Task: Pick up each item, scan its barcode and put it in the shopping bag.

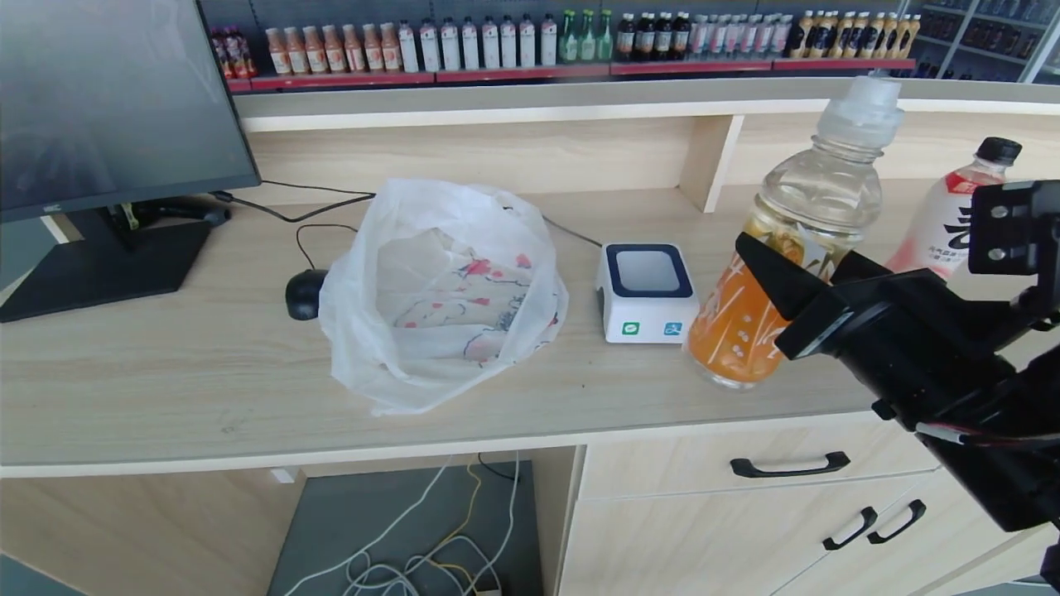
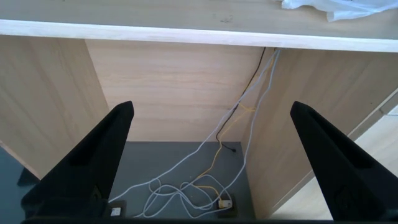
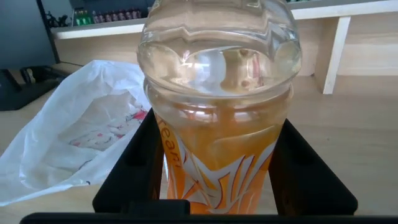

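While the left gripper [image 2: 211, 106] hangs in front of the counter [image 1: 207, 372], jaws spread wide with nothing between them, we see the right gripper [image 3: 221, 171] pinching the orange drink bottle [image 1: 816, 199] around its lower body. That bottle leans slightly, just to the right of the scanner [image 1: 648, 290], a small white box with a dark-framed window on top. We cannot tell whether the bottle's base touches the counter.

Left of the scanner, the shopping bag [image 1: 356, 331] lies open, its white plastic slumped on the wood. Red and blue marks show inside it, but we cannot tell whether they are print or goods. Behind the right arm stands a second bottle [image 1: 944, 219], pink with a black cap.

We judge the task to be at an early stage. One bottle is gripped but is not yet over the scanner window or bagged, and the pink bottle waits untouched. Farther back are a mouse [image 1: 304, 294], a monitor [image 1: 116, 91] and shelves of drinks [image 1: 497, 41].
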Robot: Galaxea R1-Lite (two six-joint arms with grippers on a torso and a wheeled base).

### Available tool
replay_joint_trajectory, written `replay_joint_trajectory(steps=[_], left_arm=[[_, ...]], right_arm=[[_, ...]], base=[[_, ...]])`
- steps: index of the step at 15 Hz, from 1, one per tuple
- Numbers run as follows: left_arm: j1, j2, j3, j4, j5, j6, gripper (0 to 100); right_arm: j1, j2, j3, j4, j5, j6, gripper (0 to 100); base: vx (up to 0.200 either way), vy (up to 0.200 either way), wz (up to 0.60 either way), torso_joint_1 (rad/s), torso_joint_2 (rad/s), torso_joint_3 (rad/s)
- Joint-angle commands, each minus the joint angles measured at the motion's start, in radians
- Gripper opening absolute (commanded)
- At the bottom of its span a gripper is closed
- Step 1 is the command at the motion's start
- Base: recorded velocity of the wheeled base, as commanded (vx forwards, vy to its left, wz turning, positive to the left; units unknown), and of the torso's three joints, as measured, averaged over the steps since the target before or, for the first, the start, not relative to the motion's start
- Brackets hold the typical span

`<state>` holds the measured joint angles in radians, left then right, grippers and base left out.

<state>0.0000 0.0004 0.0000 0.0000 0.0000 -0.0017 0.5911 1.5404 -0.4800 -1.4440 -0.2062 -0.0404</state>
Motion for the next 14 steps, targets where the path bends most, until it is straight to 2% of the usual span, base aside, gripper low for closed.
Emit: replay_joint_trajectory(steps=[1,7,8,10,12,14], left_arm=[[0.000,0.000,0.000,0.000,0.000,0.000,100],[0.000,0.000,0.000,0.000,0.000,0.000,100],[0.000,0.000,0.000,0.000,0.000,0.000,100],[0.000,0.000,0.000,0.000,0.000,0.000,100],[0.000,0.000,0.000,0.000,0.000,0.000,100],[0.000,0.000,0.000,0.000,0.000,0.000,100]], right_arm=[[0.001,-0.037,-0.006,0.004,-0.001,-0.013,0],[0.003,-0.054,-0.118,0.090,-0.006,-0.038,0],[0.003,-0.025,-0.178,0.113,-0.007,-0.027,0],[0.006,-0.014,-0.253,0.191,-0.007,-0.009,0],[0.016,-0.003,-0.362,0.332,-0.024,0.039,0],[0.015,0.018,-0.417,0.366,-0.033,0.060,0]], base=[[0.000,0.000,0.00,0.000,0.00,0.000],[0.000,0.000,0.00,0.000,0.00,0.000],[0.000,0.000,0.00,0.000,0.00,0.000],[0.000,0.000,0.00,0.000,0.00,0.000],[0.000,0.000,0.00,0.000,0.00,0.000],[0.000,0.000,0.00,0.000,0.00,0.000]])
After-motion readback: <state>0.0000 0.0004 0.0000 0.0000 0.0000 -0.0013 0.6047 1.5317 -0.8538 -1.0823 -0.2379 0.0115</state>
